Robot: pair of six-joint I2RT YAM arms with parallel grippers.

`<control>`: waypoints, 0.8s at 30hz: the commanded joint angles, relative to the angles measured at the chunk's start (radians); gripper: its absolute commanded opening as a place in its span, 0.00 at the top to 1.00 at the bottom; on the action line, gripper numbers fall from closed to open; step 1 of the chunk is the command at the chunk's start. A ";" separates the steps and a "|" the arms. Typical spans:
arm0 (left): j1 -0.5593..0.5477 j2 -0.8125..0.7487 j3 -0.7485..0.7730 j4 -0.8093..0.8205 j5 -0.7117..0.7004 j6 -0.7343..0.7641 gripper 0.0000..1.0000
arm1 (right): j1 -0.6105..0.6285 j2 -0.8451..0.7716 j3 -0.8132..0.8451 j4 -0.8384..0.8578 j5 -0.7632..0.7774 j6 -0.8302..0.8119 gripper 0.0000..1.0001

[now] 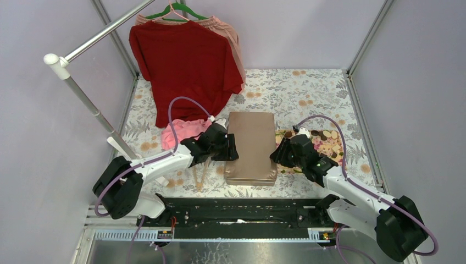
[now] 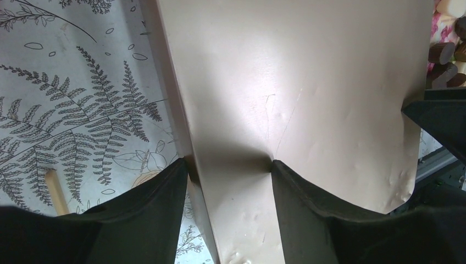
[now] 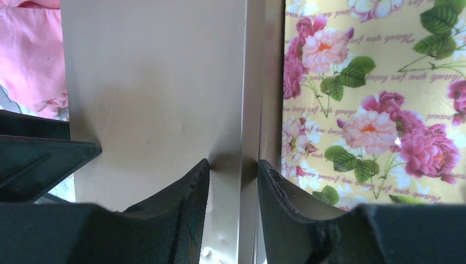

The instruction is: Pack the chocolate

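Observation:
A flat tan box lid (image 1: 251, 147) lies in the middle of the table. My left gripper (image 1: 233, 147) is shut on its left edge, one finger over the top and one under the rim (image 2: 229, 165). My right gripper (image 1: 275, 154) is shut on its right edge (image 3: 233, 165). The chocolate (image 1: 325, 146), dark brown and pale pieces, sits on the flower-patterned tray (image 1: 336, 165) just right of the lid. A few pieces show at the top right of the left wrist view (image 2: 446, 55). The tray's rose print (image 3: 373, 82) shows beside the lid (image 3: 159, 82).
A red shirt (image 1: 184, 60) hangs on a green hanger from a rail (image 1: 82, 93) at the back left. A pink cloth (image 1: 181, 133) lies left of the lid. A thin wooden piece (image 1: 199, 176) lies near the left arm. The tablecloth has a fern print (image 2: 66, 110).

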 commanded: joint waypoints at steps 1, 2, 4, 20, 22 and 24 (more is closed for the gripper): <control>-0.016 -0.007 -0.033 -0.030 -0.001 -0.009 0.37 | -0.002 -0.012 0.003 -0.002 -0.021 -0.016 0.57; -0.016 -0.007 -0.042 -0.026 0.005 -0.011 0.37 | -0.002 -0.009 0.002 0.001 -0.023 -0.015 0.57; -0.016 -0.013 -0.060 -0.018 0.016 -0.019 0.37 | -0.002 0.001 0.002 0.008 -0.030 -0.017 0.56; -0.012 -0.017 -0.196 0.091 0.080 -0.105 0.36 | -0.001 0.095 0.017 0.069 -0.205 -0.037 0.54; -0.009 -0.028 -0.202 0.090 0.076 -0.107 0.36 | -0.002 0.106 0.019 0.100 -0.228 -0.042 0.54; -0.004 -0.043 -0.217 0.099 0.074 -0.114 0.36 | -0.002 0.110 0.015 0.116 -0.235 -0.042 0.54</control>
